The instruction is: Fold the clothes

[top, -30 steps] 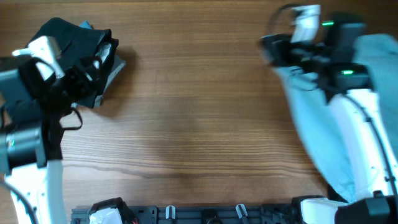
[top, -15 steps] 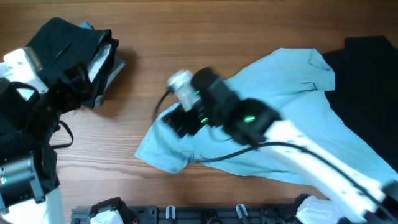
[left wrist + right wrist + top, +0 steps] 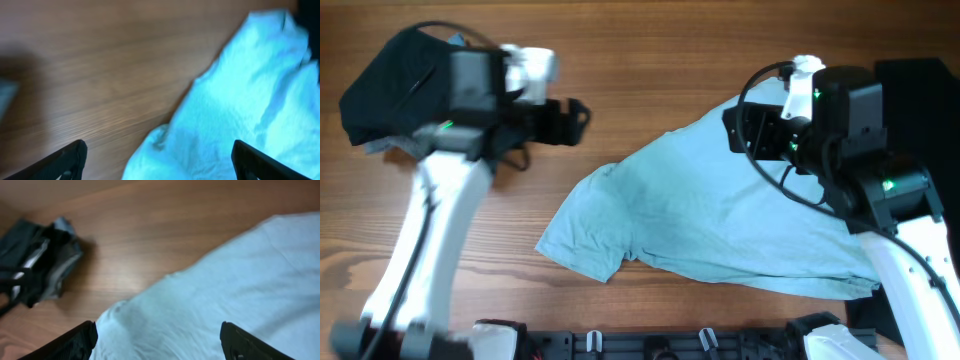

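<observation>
Wood table (image 3: 650, 60): we see it beneath everything.
Pale blue T-shirt (image 3: 720, 215): crumpled, centre towards 4 o'clock.
Black-grey bundle (image 3: 385, 90): 10 o'clock.
Black T-shirt (image 3: 930, 90): 2 o'clock edge.
Left gripper (image 3: 158, 147): jaws wide, empty, 11 o'clock.
Right gripper (image 3: 157, 330): jaws wide, empty, over shirt's 1 o'clock edge.
</observation>
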